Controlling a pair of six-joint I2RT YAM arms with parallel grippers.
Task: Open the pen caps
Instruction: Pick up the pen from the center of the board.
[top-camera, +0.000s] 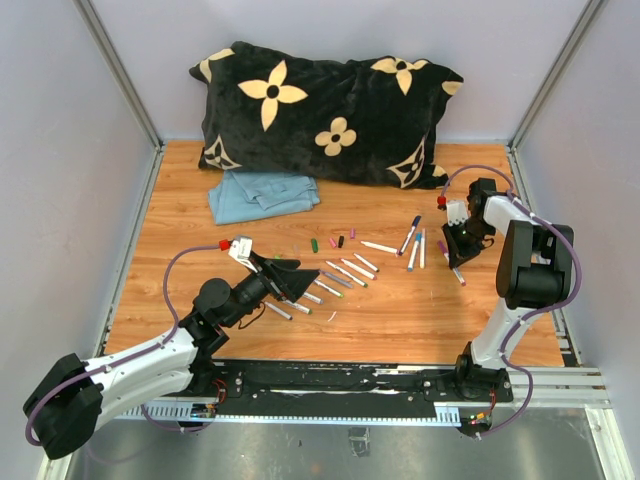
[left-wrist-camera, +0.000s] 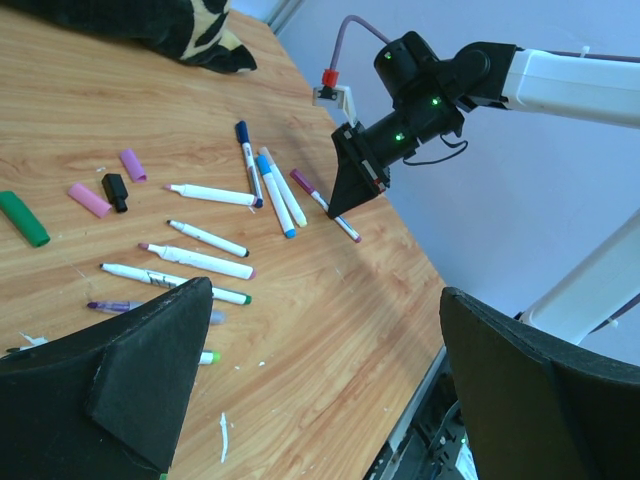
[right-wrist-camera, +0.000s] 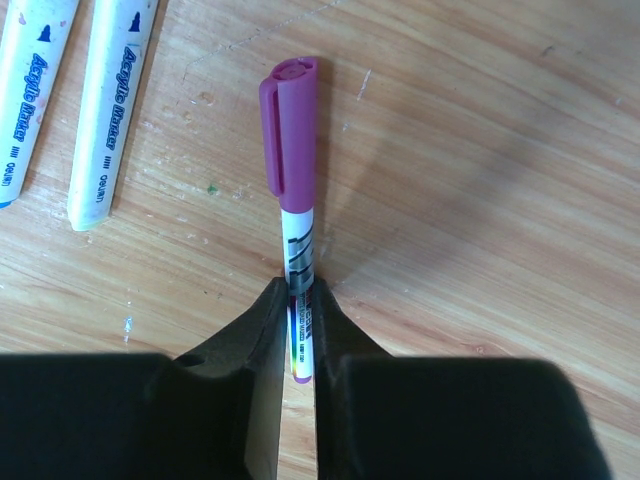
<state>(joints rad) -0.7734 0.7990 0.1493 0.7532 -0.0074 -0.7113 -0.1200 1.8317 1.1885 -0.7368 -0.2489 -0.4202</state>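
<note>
1. We see a wooden table (top-camera: 420, 325) filling the top view, with a black pillow (top-camera: 325, 115) patterned in cream flowers lying across its 12 o'clock edge.
2. A folded blue cloth (top-camera: 262, 193) lies at about 11 o'clock, just in front of the pillow.
3. The left gripper (left-wrist-camera: 330, 300) sits at about 8 o'clock. Its fingers are spread wide with nothing between them, right at the near end of a row of uncapped pens (top-camera: 340, 275).
4. The right gripper (right-wrist-camera: 297, 290) is at 3 o'clock, pointing down at the wood. Its fingers are clenched on the white barrel of the purple-capped pen (right-wrist-camera: 300, 240).
5. In the right wrist view that pen runs toward 12 o'clock, and its purple cap (right-wrist-camera: 290, 125) is still seated on the far end.
6. Just at 9 o'clock of the right gripper lie a dark-blue-capped pen (left-wrist-camera: 248, 160) and 2 white acrylic markers (left-wrist-camera: 285, 205), one with blue ends, close together.
7. Near the table's centre we find 4 loose caps in a short line. From 9 o'clock to 3 o'clock they are the green cap (left-wrist-camera: 22, 217), the pink cap (left-wrist-camera: 88, 199), the black cap (left-wrist-camera: 115, 191) and the lilac cap (left-wrist-camera: 132, 164).
</note>
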